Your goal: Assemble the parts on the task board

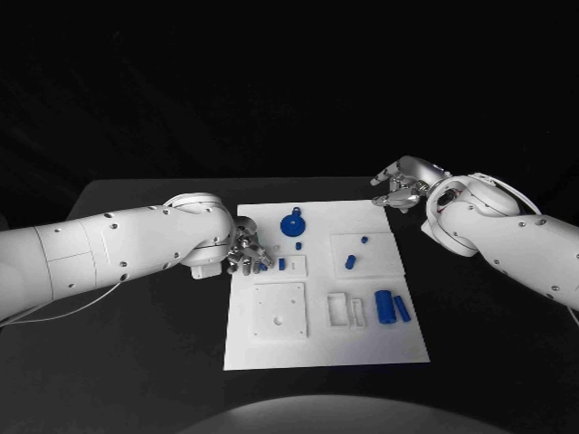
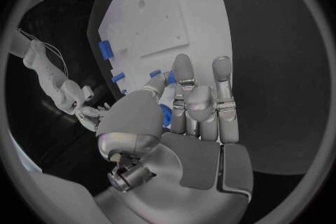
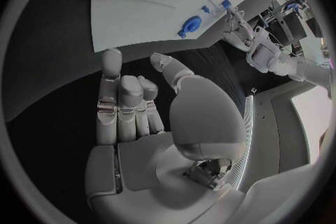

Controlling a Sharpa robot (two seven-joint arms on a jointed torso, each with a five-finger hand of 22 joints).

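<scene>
Parts for the assembly lie on the task board (image 1: 327, 348), the white plate in the middle of the black table (image 1: 133, 362). The left hand (image 1: 248, 254) hovers over the left edge of the board, and its fingers (image 2: 183, 75) are curled around a small blue part (image 2: 166, 116); in the left wrist view this blue piece shows between the thumb and the other fingers, so the hand holds it. The left arm (image 1: 94, 258) comes in low over the table from the left side.

The right hand (image 1: 404, 185) is above the table just beyond the far right corner of the board. Its fingers (image 3: 111, 75) are bent inward, close together, and nothing is between them in the right wrist view. The right arm (image 1: 525, 244) reaches in from the right side.

On the board, a round blue part with a small loop (image 1: 294, 223) lies near the far edge. A short blue peg (image 1: 364, 240) and a blue cylinder (image 1: 350, 261) stand on a raised white square to the right of it. Two long blue cylinders (image 1: 392, 306) lie side by side near the right edge. A white square block with holes (image 1: 280, 310) sits in the near left area, and a narrow white frame (image 1: 336, 309) is between this block and the two cylinders.
</scene>
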